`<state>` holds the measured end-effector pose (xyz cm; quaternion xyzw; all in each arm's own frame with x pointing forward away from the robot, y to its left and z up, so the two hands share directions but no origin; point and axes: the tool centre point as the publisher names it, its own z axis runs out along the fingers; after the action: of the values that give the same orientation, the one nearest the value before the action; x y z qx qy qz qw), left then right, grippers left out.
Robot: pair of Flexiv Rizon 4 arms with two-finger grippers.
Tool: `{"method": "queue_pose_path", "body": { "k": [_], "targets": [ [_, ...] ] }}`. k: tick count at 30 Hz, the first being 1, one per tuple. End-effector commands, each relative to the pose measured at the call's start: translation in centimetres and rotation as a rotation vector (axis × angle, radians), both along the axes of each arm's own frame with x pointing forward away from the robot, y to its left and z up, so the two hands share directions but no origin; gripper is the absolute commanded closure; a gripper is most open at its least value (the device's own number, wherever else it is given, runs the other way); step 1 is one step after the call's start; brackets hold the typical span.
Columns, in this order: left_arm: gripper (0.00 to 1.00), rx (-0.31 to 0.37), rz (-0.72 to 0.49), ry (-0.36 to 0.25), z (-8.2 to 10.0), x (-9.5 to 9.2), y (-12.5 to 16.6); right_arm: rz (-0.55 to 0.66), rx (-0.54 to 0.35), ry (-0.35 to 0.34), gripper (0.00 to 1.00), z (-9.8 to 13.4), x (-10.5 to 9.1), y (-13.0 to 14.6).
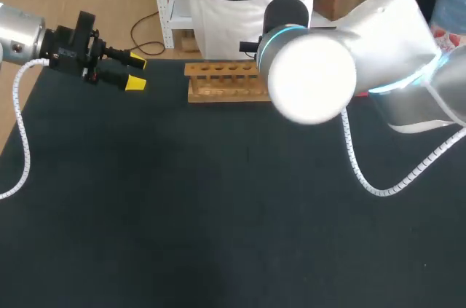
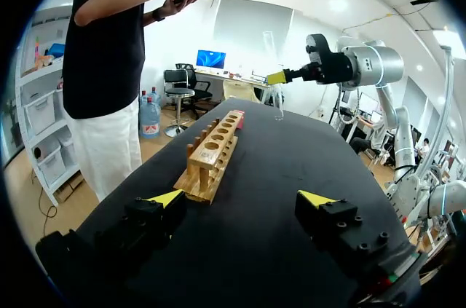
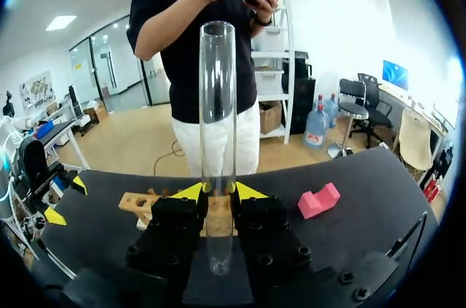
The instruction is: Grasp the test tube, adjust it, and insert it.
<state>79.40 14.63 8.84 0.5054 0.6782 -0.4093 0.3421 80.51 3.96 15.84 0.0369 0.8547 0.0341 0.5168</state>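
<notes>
Test tube (image 3: 218, 140): upright, clamped low on its length between both fingers of right gripper (image 3: 218, 193), at the table's (image 1: 218, 213) far edge by the right end of the wooden rack (image 1: 222, 81). Pink block (image 3: 319, 200) on table near that end. Left gripper (image 1: 133, 73): jaws apart, holding nothing, far left corner.
</notes>
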Motion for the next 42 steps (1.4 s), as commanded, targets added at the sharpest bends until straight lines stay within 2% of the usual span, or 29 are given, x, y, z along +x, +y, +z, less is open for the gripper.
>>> {"method": "queue_pose_path", "body": {
  "k": [1,7,14,27,42],
  "targets": [
    [0.00,0.000,-0.002,0.000,-0.1,0.1,0.0,-0.014,0.007,-0.201,1.00,-0.6,1.4,0.1],
    [0.00,0.000,-0.002,0.000,-0.1,0.1,0.0,-0.031,0.014,-0.305,1.00,-0.4,2.9,0.2],
    [0.00,0.000,-0.002,0.000,-0.1,0.1,0.0,-0.030,0.005,-0.381,1.00,-0.4,4.3,0.6],
    [0.00,0.000,-0.002,0.000,-0.1,0.1,0.0,-0.004,0.017,-0.406,1.00,-0.3,5.9,0.1],
    [0.00,0.000,-0.002,0.000,-0.1,0.1,0.0,0.039,0.024,-0.393,1.00,-1.4,7.1,0.9]
  ]
}}
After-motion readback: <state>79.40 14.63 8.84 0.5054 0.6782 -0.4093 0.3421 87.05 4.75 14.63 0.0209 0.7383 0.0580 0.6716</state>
